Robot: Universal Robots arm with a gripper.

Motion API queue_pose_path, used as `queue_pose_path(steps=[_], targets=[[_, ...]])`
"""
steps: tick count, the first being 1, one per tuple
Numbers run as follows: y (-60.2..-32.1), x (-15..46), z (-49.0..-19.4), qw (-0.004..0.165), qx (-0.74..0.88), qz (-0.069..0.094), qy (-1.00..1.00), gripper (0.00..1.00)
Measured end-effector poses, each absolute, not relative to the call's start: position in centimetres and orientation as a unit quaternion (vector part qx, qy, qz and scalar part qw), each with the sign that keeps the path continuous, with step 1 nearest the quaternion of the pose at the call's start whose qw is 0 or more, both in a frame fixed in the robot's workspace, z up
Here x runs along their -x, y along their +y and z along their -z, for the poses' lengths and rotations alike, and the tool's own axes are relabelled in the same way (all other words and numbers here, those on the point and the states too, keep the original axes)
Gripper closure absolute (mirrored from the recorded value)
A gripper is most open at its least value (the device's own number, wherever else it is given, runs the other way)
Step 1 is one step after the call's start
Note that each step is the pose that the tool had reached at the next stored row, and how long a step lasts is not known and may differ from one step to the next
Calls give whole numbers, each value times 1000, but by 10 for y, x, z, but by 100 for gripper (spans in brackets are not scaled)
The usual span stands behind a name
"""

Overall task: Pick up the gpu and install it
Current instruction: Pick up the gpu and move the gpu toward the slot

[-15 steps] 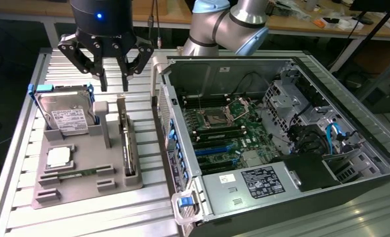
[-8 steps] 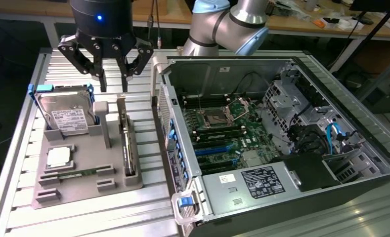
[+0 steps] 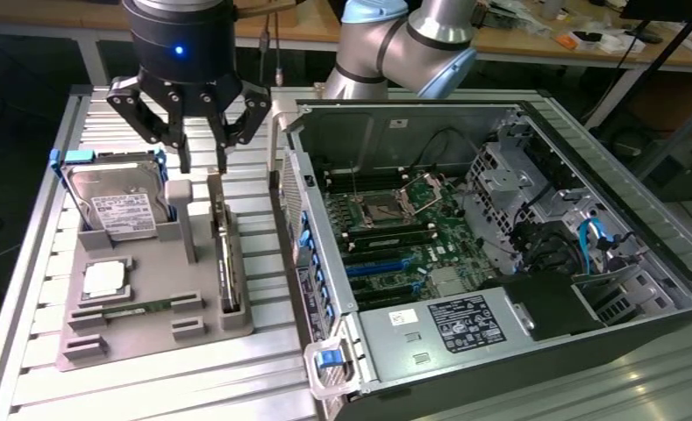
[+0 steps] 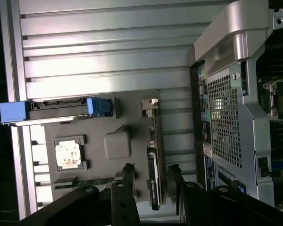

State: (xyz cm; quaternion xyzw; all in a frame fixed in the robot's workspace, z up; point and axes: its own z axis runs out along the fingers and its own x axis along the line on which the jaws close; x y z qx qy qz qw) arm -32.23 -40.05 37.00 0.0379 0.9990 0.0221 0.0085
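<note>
The gpu stands on its long edge in a slot along the side of the grey holder tray nearest the case. In the wrist view the gpu shows as a thin dark strip with a silver bracket end. My gripper hangs open just above the card's far end. In the wrist view my gripper has one finger on each side of the card, with a gap to both. Nothing is held.
The tray also holds a silver hard drive in blue rails, a processor and a narrow memory stick. The open computer case lies at the exterior view's right, its perforated wall close beside the gpu. All rest on a ribbed aluminium table.
</note>
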Motion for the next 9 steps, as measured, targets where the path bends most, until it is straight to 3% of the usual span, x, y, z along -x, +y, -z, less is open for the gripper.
queue_pose_path(steps=[9], targets=[[-404,322,-355,9,-38,-22,999,58]])
